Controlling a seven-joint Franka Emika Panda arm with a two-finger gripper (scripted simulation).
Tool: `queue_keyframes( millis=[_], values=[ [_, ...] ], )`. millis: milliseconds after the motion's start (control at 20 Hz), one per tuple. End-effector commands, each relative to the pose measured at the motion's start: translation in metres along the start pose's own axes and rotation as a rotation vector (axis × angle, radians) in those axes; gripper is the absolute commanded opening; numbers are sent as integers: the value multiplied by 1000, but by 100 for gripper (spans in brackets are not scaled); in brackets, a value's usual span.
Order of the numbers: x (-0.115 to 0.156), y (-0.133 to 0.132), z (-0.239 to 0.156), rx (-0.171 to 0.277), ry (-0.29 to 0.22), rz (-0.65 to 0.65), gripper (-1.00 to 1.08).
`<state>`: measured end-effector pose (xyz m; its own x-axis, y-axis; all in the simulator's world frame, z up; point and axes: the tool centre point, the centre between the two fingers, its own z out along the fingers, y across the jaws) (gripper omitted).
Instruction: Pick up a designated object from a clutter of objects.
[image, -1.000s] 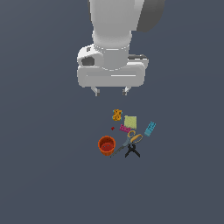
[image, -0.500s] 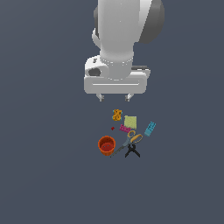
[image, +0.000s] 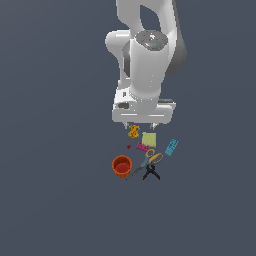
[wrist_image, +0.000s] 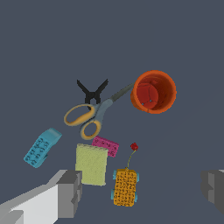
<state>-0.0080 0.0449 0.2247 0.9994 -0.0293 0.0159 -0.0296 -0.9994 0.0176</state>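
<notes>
My pincer (image: 143, 123) hangs wide open above the clutter, holding nothing.

The pad (wrist_image: 91, 164) lies flat on the tabletop (image: 55, 190), apart from my fingers (wrist_image: 70, 192). In the wrist view it sits between the cyan block (wrist_image: 42, 148) and the orange piece (wrist_image: 126, 187), and it touches the pink brick (wrist_image: 105, 145). The scissors (wrist_image: 89, 116) lie past the brick, with the black tripod (wrist_image: 92, 91) at their pivot and the blade pointing to the red cup (wrist_image: 154, 92). A small red bit (wrist_image: 134, 147) lies near the orange piece. In the exterior view the pad (image: 148, 139) is just below my pincer, toward the exterior view's right.
</notes>
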Motion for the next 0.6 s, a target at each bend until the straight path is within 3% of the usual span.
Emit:
queue_keyframes(
  millis=[0,550],
  values=[
    [-8,-12,25,1,-2,17,100],
    [-55,-54,117,9,-11,82,100]
  ],
)
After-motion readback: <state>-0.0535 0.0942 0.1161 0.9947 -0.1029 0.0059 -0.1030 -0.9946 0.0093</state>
